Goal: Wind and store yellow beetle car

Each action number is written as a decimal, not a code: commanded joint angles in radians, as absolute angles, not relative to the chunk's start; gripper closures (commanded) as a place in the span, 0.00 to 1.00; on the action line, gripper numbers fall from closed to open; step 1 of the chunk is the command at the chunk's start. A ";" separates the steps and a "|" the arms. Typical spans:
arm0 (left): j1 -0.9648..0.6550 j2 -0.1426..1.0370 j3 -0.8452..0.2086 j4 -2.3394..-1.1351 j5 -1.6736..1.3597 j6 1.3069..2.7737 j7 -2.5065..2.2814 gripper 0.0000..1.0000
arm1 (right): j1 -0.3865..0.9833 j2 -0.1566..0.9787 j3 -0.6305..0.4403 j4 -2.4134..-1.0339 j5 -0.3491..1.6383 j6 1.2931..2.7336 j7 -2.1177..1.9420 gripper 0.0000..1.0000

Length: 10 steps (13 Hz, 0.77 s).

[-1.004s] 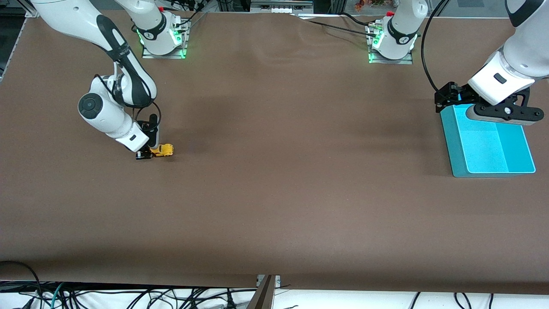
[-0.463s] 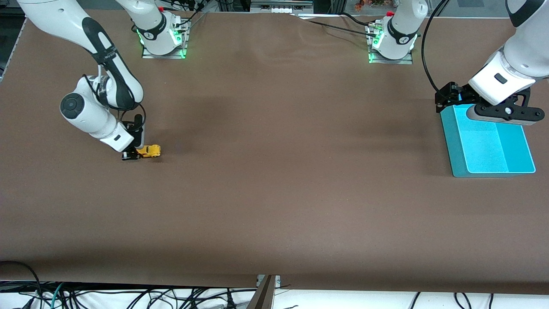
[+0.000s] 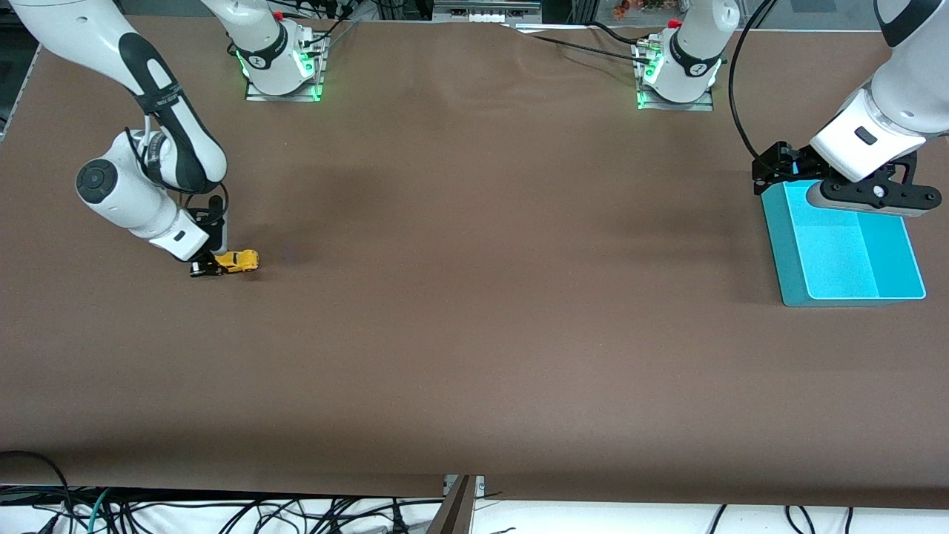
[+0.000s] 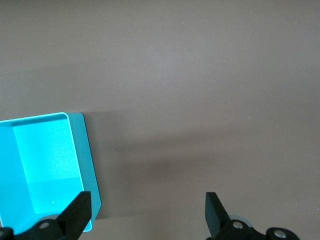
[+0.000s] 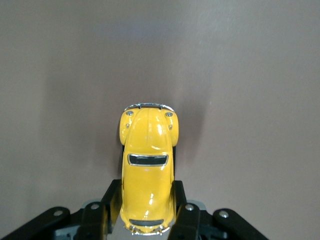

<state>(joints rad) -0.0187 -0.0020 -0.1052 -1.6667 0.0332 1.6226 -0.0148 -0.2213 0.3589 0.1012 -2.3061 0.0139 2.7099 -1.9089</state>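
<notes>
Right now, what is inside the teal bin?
Nothing shows inside the teal bin: its visible floor is bare. The open left gripper hangs over its end toward the bases and covers that part. The right gripper holds the yellow beetle car on the table.

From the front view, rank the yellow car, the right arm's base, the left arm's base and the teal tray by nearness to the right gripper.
1. yellow beetle car, held in the right gripper.
2. right arm's base, at the table's robot edge.
3. left arm's base, same edge.
4. teal tray, under the left gripper.
</notes>
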 commanded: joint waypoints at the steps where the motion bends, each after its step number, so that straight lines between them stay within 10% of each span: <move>1: -0.018 0.014 -0.103 -1.632 0.011 1.595 -0.018 0.00 | -0.284 0.437 0.109 -2.310 0.015 2.720 -1.989 0.54; 7: -0.018 0.014 -0.103 -1.632 0.011 1.595 -0.018 0.00 | -0.318 0.453 0.109 -2.278 0.023 2.701 -2.014 0.51; 10: -0.018 0.014 -0.104 -1.632 0.011 1.595 -0.018 0.00 | -0.316 0.453 0.121 -2.241 0.054 2.643 -2.011 0.20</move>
